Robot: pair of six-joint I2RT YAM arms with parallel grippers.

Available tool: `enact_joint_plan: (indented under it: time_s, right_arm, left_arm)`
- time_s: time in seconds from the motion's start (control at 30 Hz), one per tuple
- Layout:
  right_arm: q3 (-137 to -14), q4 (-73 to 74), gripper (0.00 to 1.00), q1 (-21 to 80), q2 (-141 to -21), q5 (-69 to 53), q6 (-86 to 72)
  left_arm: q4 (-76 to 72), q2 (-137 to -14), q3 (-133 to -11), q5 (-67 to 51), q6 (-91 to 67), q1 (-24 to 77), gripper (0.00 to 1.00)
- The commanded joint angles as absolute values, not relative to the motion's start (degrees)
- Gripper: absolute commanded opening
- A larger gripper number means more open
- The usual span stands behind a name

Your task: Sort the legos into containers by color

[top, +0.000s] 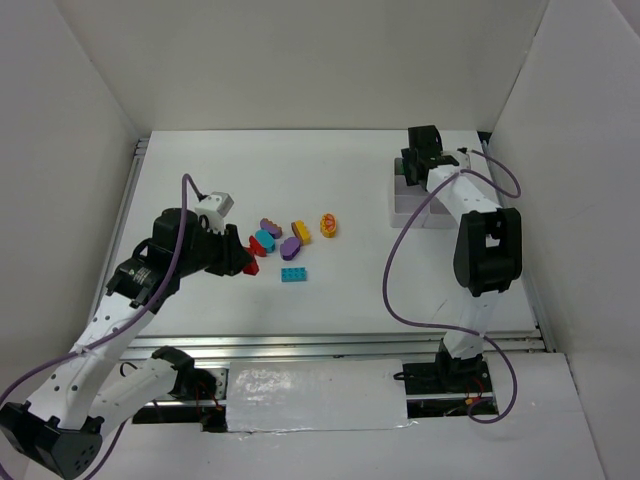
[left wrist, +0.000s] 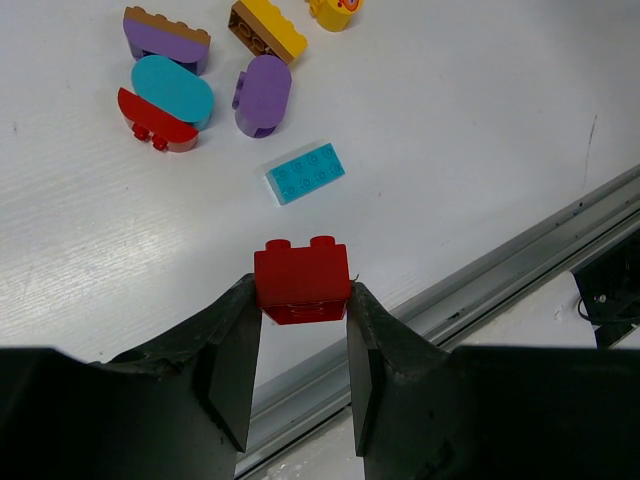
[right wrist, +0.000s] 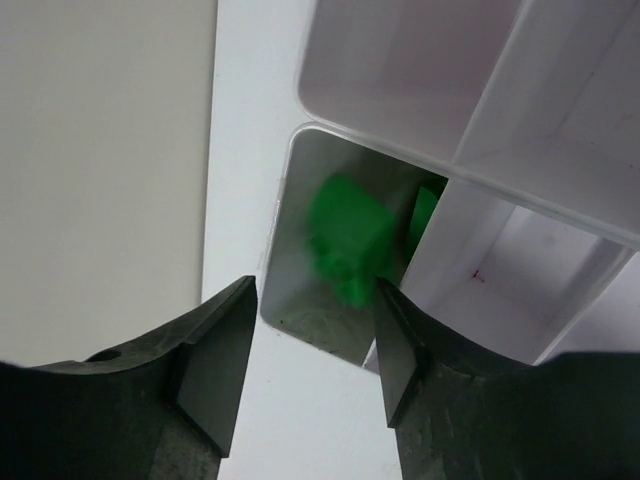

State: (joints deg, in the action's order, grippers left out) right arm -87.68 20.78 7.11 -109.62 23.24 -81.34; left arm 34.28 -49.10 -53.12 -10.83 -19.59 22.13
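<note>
Over the tabletop (left wrist: 480, 150), left side, L gripper (left wrist: 300, 305) pinches red brick (left wrist: 302, 280) by flat sides. It's light, stiff, slick plastic, I'd say. R gripper (right wrist: 312, 330) spread over tray (right wrist: 380, 60), green brick (right wrist: 350, 235) in cell (right wrist: 300, 290) below.

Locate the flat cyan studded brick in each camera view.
Top external: cyan brick near centre, just right of the left gripper.
Left wrist: cyan brick centre, beyond the red brick the left gripper holds.
Right wrist: not in view.
Shared landmark: purple oval just beyond it, top and left wrist.
</note>
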Motion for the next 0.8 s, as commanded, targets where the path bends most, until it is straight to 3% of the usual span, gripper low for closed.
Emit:
enact_joint_plan:
  time_s: [0.0,0.27,0.4,0.53,0.6,0.63,0.7,0.77]
  right_arm:
    - [-87.3,19.4,0.58,6.7,-107.5,24.6,-80.4]
    - [-85.0,17.3,0.62,6.9,-104.2,21.8,-78.9]
    - [-77.2,10.4,0.66,8.3,-97.2,12.4,-67.2]
    - [-65.6,-7.1,0.68,9.8,-89.3,-9.9,-52.7]
    - [-58.1,-13.2,0.79,10.8,-85.3,-29.0,-45.4]
    - [-55.8,-20.3,0.97,11.5,-84.0,-36.1,-43.0]
    - [-51.6,-25.6,1.0,15.4,-81.4,-52.6,-38.1]
    - [-46.2,-27.9,1.0,20.3,-75.9,-54.1,-33.3]
  left_arm:
    - [31.9,-49.1,-53.4,-12.2,-18.5,21.8,0.0]
    - [32.3,-49.0,-53.6,-9.9,-19.2,21.8,0.0]
    - [32.2,-47.6,-54.0,-9.1,-19.9,21.7,0.0]
    - [29.1,-46.1,-54.0,-16.0,-21.5,20.8,0.0]
    - [26.3,-45.8,-54.2,-21.9,-23.3,20.4,0.0]
    - [26.3,-45.8,-54.2,-22.0,-24.3,20.3,0.0]
    - [21.9,-46.1,-54.1,-28.1,-27.2,20.2,0.0]
    - [16.8,-46.5,-54.1,-36.3,-30.4,20.2,0.0]
